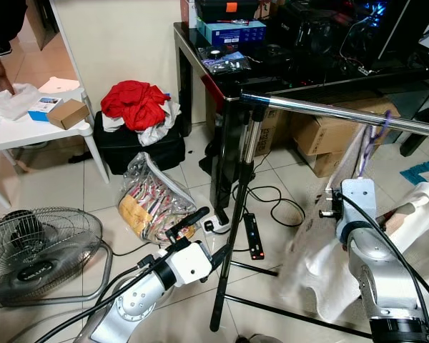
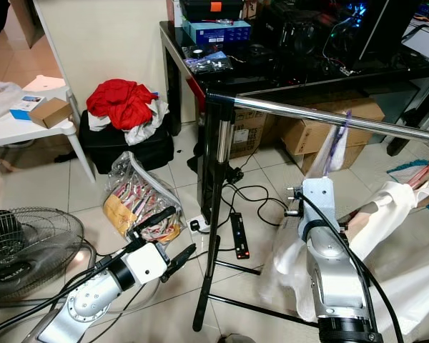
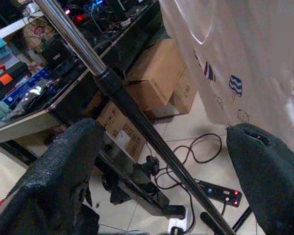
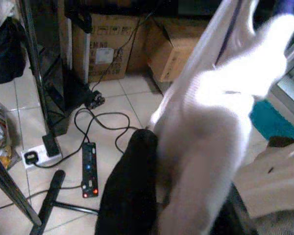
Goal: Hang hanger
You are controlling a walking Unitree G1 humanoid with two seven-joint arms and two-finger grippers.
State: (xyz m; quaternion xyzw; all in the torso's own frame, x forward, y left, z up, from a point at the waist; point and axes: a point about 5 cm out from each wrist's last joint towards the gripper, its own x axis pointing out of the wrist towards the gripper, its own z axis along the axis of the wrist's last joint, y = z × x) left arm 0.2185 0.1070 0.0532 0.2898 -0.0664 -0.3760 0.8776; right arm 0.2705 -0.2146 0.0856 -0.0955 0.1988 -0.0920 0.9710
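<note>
**Hanger on the rail, white garment draped over our right hand**

From the head cameras we see the chrome rail point(image 1: 329, 111) of the clothes stand running across to our right, carried on an upright pole point(image 1: 236, 214) with tripod feet on the tiled floor point(image 1: 286, 179). The purple hanger point(image 1: 372, 136) has its hook over the rail, and the white garment point(image 1: 322, 250) hangs down from it, which we judge puts the task near its end. Our right arm reaches up under the hanger, presumably to steady it while it settles. Our left hand point(image 1: 200, 236) sits low beside the pole, clear of the work, so the garment has room to fall.

In the left wrist view the two black fingers point(image 3: 54, 181) stand wide apart with nothing between them; the pole and the garment's printed front lie beyond, untouched.

In the right wrist view the right hand point(image 4: 176, 196) has the white garment lying over and between its fingers point(image 4: 130, 191). The cloth hides the far finger, so we cannot tell how far the hand is open or whether it grips the fabric or merely carries it.

Behind the stand are the black tabletop point(image 1: 222, 64) with electronics, cardboard boxes point(image 1: 329, 136) beneath it, a power strip point(image 1: 254, 236) on the floor, a red cloth point(image 1: 136, 103) and a floor fan point(image 1: 36, 250) to our left.
</note>
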